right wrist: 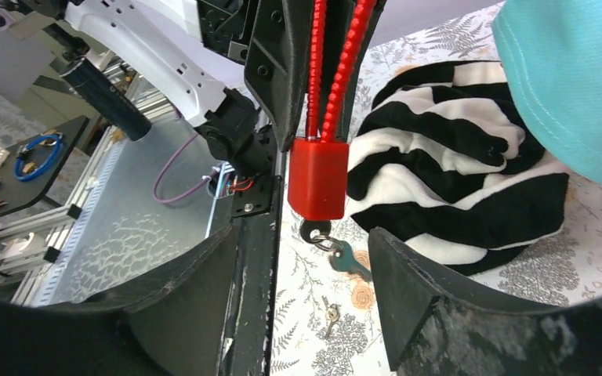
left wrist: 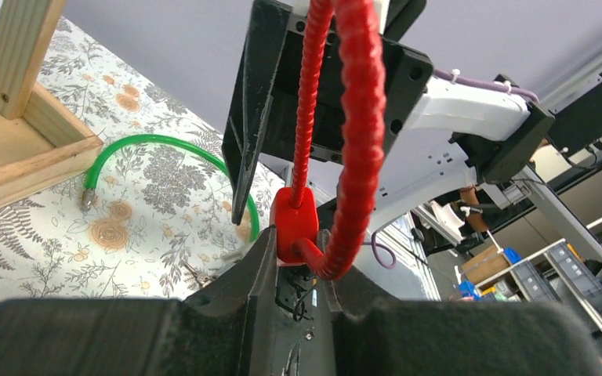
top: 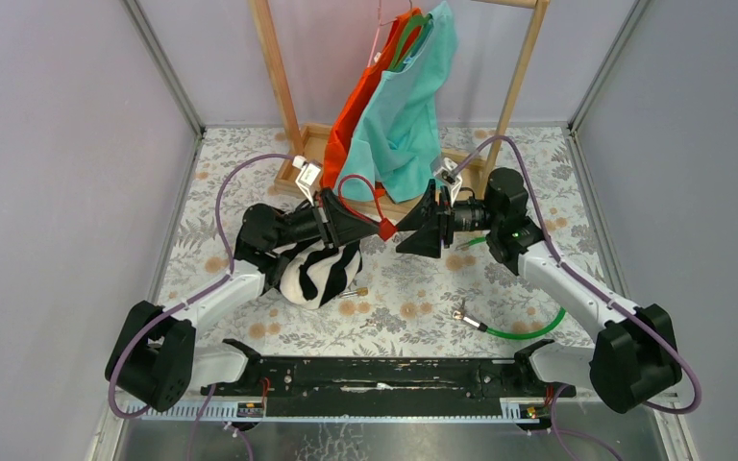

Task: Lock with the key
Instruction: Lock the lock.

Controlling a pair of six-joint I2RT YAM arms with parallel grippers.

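Pinching the red lock [right wrist: 317, 178], left gripper [top: 370, 229] meets spread right gripper [top: 413, 231], whose camera reveals the key [right wrist: 349, 258].

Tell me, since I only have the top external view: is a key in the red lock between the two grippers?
Observer: Yes. In the right wrist view a dark-headed key sticks out of the red lock, toward that gripper.
Operator: Is the right gripper on it?
Observer: No. The right gripper is open, and its fingers stand on either side of the key without touching it.
Operator: Who holds the lock?
Observer: The left wrist view shows the left gripper clamped on the lock's body, with the red cable looping up from it.
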